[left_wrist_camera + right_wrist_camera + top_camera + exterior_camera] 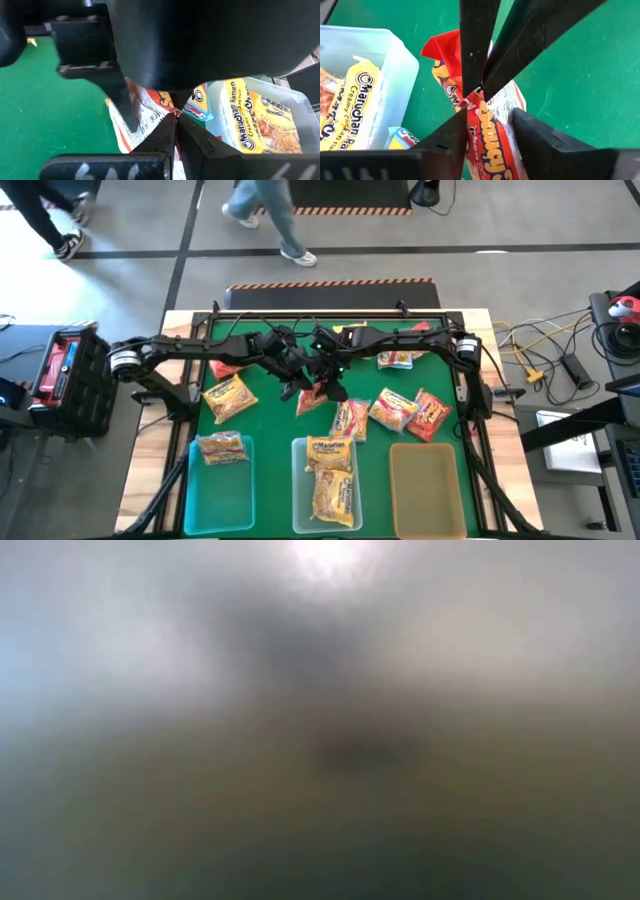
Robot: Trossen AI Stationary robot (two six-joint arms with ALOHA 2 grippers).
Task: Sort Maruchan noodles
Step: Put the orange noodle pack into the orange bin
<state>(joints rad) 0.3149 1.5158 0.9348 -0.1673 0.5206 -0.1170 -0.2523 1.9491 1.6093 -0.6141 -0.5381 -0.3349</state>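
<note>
red and orange crinkly plastic marks the packet (316, 392) on which the coming move turns. in the high view it is seen at the middle of the green worktop (262, 420), just behind the middle bin (301, 498), with both arms meeting over it: the left fingers (298, 385) reach it from the left and the right fingers (328, 383) from the right, so neither arm is clearly the nearer. other packets are scattered to the right and left of it, two lie in the middle bin, one in the left bin (204, 488), and the right bin (427, 488) is seen without any.

nothing can be made out in the low view.

in the left wrist view the left fingers (176, 131) are seen pressed together on the packet's edge (150, 107), the packet hanging beyond their tips and beside the bin that holds the yellow packets (260, 120).

in the right wrist view the red packet (482, 122) is seen between the right fingers (490, 125), its long axis running along them; they stand partly apart, and it cannot be told whether they press it yet. above it the closed tips of the left arm are seen pinching its upper end. it is judged that the packet is being passed between the arms.
</note>
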